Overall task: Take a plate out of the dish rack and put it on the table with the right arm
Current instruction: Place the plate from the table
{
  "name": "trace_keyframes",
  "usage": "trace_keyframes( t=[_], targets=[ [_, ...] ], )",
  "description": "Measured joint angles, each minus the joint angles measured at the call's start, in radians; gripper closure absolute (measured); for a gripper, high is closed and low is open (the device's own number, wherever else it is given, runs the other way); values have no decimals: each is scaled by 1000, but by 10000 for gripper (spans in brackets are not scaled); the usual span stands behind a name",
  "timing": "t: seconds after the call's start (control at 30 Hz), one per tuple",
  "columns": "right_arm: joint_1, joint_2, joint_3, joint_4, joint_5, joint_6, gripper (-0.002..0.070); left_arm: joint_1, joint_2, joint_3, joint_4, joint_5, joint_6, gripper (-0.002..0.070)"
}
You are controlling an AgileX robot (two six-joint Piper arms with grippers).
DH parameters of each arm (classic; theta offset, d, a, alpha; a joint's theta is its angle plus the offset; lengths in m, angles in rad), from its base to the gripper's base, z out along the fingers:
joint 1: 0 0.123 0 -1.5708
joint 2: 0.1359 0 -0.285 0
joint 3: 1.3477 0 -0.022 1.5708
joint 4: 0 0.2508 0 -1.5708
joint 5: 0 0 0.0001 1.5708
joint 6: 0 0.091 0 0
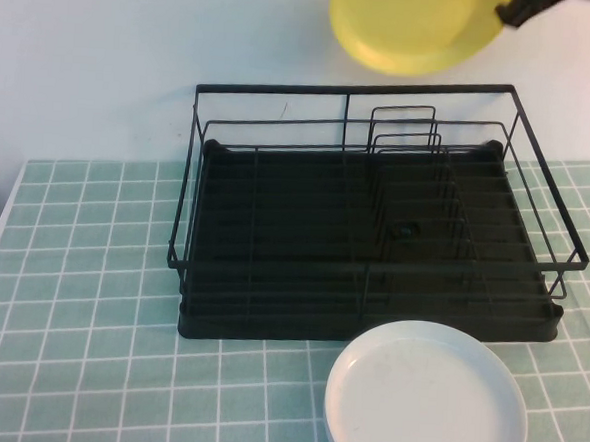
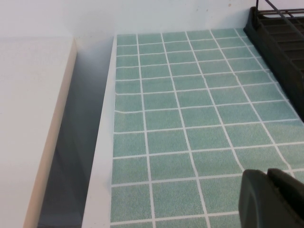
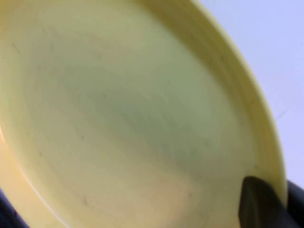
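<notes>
The left claw [image 2: 273,199] hangs over bare tiles at the left of the surface [image 1: 92,269], well apart from the work; only its dark tip shows in its own wrist view, and its fingers are closed.

In the middle, the rack [image 1: 364,245] stands at the far side of the surface with its dividers free of plates. Just in front of its near right corner lies a white plate [image 1: 426,399], flat on the tiles.

Up at the far right, the plate [image 1: 412,26] is in the air above the rack's back rail, clear of the wires. The right claw [image 1: 510,12] is closed over its right rim, and in the right wrist view one black finger [image 3: 259,202] lies across the raised edge.

The plate looks to be thin, stiff plastic: light, unlikely to break, but smooth and liable to swivel or slip in a pinch at one edge. The rim is the sensible hold, as deep as the lip allows. The tiles left of the white plate look the likeliest spot to set it down.
</notes>
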Motion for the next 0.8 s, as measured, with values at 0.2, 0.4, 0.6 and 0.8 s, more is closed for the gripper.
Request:
trace_keyframes(
  t=[0.2, 0.4, 0.6, 0.8],
  targets=[
    [0, -235, 0, -71, 154, 166, 660, 0, 0, 0, 0, 0, 0, 678],
    [1, -459, -10, -313, 448, 503, 661, 0, 0, 0, 0, 0, 0, 678],
    [1, -535, -10, -606, 842, 854, 661, 0, 0, 0, 0, 0, 2, 678],
    [1, -539, 176, -600, 965, 979, 661, 0, 0, 0, 0, 0, 2, 678]
  ],
)
